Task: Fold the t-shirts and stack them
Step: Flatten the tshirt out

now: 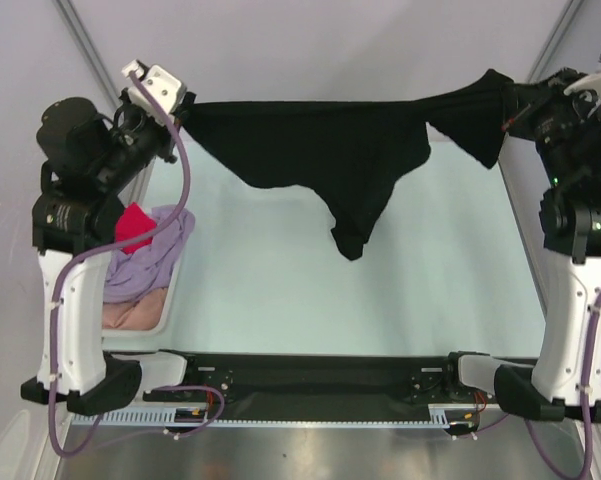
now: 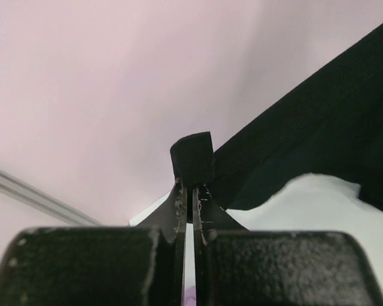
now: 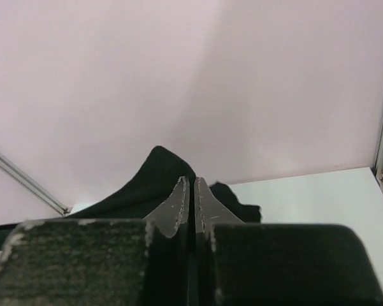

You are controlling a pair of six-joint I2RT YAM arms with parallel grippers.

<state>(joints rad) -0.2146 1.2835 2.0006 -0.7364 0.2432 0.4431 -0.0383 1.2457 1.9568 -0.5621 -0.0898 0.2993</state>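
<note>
The black t-shirt (image 1: 320, 150) hangs in the air over the far half of the surface (image 1: 280, 300), strung between the two arms. Its long axis runs left to right, and its top edge is pulled almost straight. The left end effector (image 1: 177, 122) is pressed together on the shirt's left end. In the left wrist view a small nub of black cloth pokes out past the closed tips (image 2: 190, 191), and the rest of the shirt leads off to the right. The right end effector (image 1: 508, 112) is likewise pressed together on the right end, with black cloth bunched on both sides of its tips (image 3: 191, 185).

Neither arm is nearer, since each holds its own end. Laying the shirt flat probably depends on both ends coming down level, with the same span kept between them.

Below the taut edge the cloth sags to a narrow tail right of centre. From above I cannot tell whether that tail touches the surface. It is also unclear whether the pinched parts are shoulders, sleeves or hem, and the blue chest mark does not show.

At the left, the white basket (image 1: 170, 300) holds a red t-shirt (image 1: 133, 226), a lavender t-shirt (image 1: 145, 265) and a pale pink t-shirt (image 1: 130, 315). All three are crumpled and partly hidden by the left arm.
</note>
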